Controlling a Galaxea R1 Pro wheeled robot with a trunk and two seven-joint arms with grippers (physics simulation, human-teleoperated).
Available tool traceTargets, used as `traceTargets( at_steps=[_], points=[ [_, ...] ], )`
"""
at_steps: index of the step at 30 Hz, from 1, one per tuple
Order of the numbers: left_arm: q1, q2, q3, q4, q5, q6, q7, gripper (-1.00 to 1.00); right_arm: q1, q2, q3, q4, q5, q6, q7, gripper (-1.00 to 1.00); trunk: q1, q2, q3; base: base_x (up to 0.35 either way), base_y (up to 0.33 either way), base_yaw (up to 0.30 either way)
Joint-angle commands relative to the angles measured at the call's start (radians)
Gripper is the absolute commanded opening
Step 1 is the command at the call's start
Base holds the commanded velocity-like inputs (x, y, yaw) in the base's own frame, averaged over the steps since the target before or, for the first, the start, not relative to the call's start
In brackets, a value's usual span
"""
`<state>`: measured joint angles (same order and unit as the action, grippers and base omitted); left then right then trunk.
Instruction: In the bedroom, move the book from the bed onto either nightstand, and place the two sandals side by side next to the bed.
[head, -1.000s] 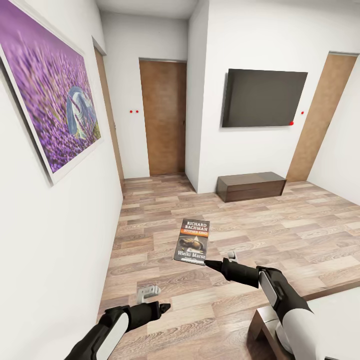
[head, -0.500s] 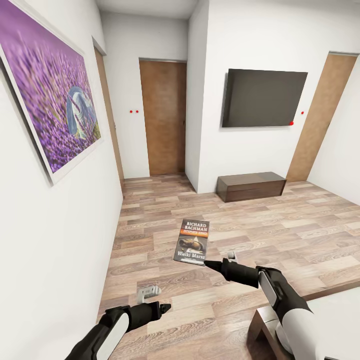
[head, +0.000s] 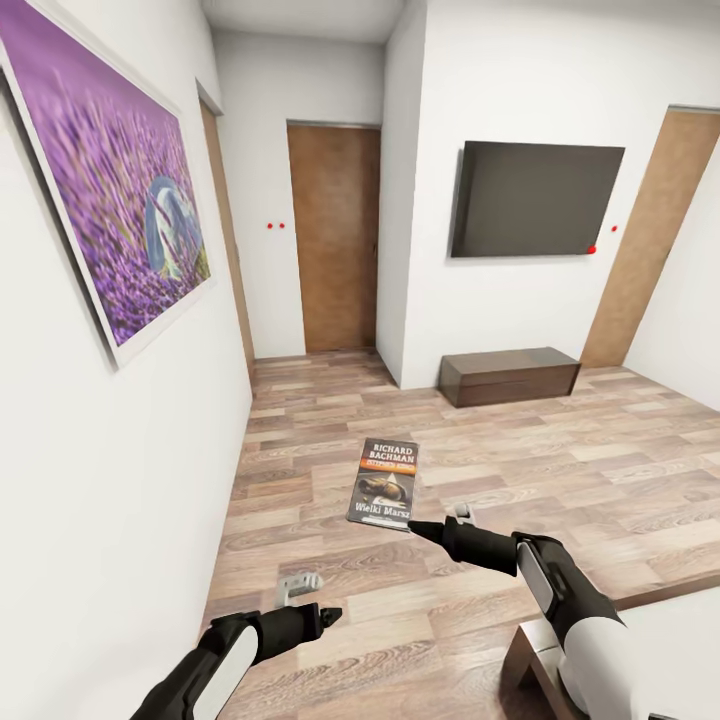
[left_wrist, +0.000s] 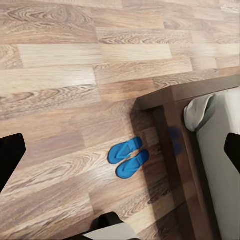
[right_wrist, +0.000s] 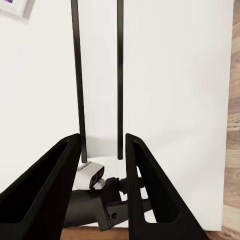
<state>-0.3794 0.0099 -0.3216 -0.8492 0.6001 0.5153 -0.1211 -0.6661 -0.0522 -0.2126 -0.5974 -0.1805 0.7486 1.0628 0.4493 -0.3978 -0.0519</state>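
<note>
View turned a bit, room slid right | right gripper (head: 415, 526) pinches book (head: 385, 483) at its 5 o'clock | left gripper (head: 330, 612) spread, empty | sandals (left_wrist: 128, 157) paired by bed (left_wrist: 172, 125) | nightstand next

Left arm: enters low at the head view's left, black forearm with a white panel, reaching forward; left gripper (head: 322, 612) at its tip, fingers drawn to a narrow point there, while in its own wrist view the dark fingers (left_wrist: 11, 159) sit far apart at the frame's edges, open

Right arm: white upper segment, black wrist, extended forward and toward the left; right gripper (head: 421, 529) clamping a book's lower edge, fingers (right_wrist: 55, 190) held close
</note>
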Motion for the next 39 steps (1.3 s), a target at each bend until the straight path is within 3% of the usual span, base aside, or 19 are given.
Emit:
traceTargets(
  at_steps=[1,39],
  points=[
    [-0.001,0.001,-0.002,-0.001,0.003,0.003,0.000,1.00,-0.001,0.000,-0.001,0.000,-0.001,0.005,0.001,-1.00,0.001,-0.002,-0.001,0.000,0.000,0.107],
    [-0.001,0.001,-0.004,-0.001,0.003,-0.018,0.000,1.00,0.000,-0.001,-0.002,-0.001,-0.005,0.005,0.006,-1.00,0.001,-0.002,0.026,0.000,0.000,0.015]
  ],
)
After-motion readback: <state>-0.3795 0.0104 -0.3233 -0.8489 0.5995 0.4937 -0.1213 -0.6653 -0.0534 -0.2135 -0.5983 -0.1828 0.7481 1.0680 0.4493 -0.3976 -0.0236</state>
